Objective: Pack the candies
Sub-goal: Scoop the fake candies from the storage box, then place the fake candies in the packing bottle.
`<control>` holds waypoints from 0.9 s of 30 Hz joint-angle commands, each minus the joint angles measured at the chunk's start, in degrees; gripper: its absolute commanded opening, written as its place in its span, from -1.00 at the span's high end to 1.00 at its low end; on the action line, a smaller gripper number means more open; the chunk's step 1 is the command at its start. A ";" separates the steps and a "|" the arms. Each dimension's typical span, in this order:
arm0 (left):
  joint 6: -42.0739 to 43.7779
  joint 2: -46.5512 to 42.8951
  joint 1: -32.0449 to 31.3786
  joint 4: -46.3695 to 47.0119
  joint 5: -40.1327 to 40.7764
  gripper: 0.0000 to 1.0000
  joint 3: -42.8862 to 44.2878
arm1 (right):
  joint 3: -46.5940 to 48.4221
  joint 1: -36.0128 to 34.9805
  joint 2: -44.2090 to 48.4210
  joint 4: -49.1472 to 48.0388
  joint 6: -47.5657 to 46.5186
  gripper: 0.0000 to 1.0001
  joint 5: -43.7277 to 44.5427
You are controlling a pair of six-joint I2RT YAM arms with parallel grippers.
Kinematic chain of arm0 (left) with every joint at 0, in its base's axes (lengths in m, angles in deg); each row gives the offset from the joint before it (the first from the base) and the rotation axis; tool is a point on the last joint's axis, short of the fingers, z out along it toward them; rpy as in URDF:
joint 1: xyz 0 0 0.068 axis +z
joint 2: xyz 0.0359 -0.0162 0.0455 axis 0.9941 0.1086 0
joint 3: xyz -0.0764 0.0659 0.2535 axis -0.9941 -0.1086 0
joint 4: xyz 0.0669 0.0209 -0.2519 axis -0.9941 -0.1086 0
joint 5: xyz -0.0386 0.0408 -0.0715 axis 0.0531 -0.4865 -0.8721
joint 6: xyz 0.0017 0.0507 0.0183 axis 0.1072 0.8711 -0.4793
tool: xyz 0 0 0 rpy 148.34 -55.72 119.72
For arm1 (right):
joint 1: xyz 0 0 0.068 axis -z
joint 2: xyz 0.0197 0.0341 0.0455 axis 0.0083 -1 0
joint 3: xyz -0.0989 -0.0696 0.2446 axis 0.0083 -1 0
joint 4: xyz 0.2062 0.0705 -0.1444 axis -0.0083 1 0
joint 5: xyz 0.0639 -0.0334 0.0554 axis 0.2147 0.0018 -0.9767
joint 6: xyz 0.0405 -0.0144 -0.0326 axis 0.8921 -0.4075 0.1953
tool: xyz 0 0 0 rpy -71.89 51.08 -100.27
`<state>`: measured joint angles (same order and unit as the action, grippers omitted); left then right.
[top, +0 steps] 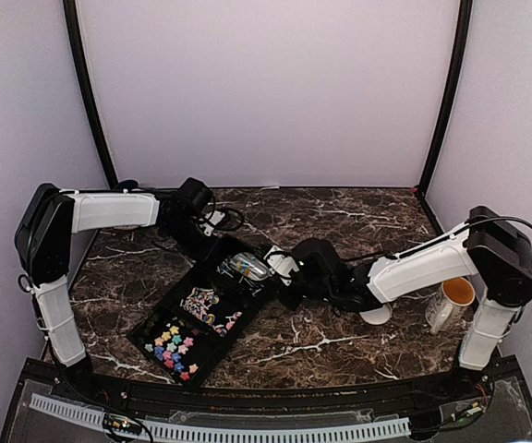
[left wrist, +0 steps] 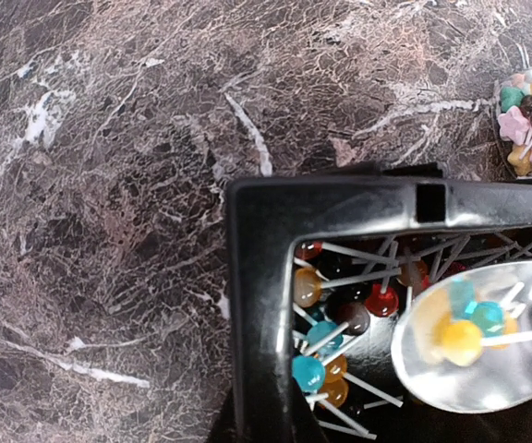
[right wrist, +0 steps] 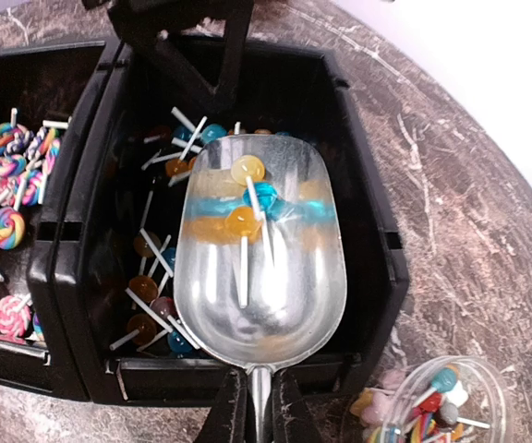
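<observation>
A black three-compartment tray [top: 151, 325] lies slantwise on the marble table. Its near compartment holds small star-shaped candies [top: 174, 346], the middle one swirl lollipops [top: 206, 305], also in the right wrist view [right wrist: 7, 221]. The far one holds round lollipops [right wrist: 146, 286] [left wrist: 340, 314]. My right gripper [right wrist: 259, 392] [top: 283, 269] is shut on the handle of a metal scoop [right wrist: 257, 268] [left wrist: 488, 351]. The scoop hovers over the far compartment with a few lollipops [right wrist: 246, 220] in it. My left gripper [left wrist: 266, 429] [top: 212, 242] is shut on the tray's left side wall.
A clear cup [right wrist: 441, 406] [left wrist: 529, 129] of mixed candies stands on the table just right of the tray. A white round lid [top: 375, 315] and a white mug [top: 453, 300] sit by the right arm's base. Cables lie behind the tray.
</observation>
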<state>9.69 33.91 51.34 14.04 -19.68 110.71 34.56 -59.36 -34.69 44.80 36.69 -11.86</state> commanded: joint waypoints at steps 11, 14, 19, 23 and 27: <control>-0.40 -3.09 0.02 0.13 -1.08 1.00 1.41 | -10.18 0.59 10.76 -13.81 -1.66 1.00 1.43; -0.47 -3.09 0.08 0.03 -0.98 1.00 1.39 | -10.58 0.73 14.35 -11.31 -2.42 1.00 3.56; -0.40 -3.17 0.11 -0.04 -0.84 1.00 1.52 | -11.22 1.26 19.16 -3.89 -2.98 1.00 7.07; -0.40 -3.18 0.08 -0.06 -0.76 1.00 1.51 | -10.84 2.24 23.33 5.73 -1.60 1.00 9.62; -0.40 -3.18 0.10 0.10 -0.94 1.00 1.47 | -10.10 2.86 27.50 15.41 -0.02 1.00 11.70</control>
<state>9.67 33.91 51.41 13.97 -19.53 110.71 23.76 -57.26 -10.80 50.30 34.88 -3.84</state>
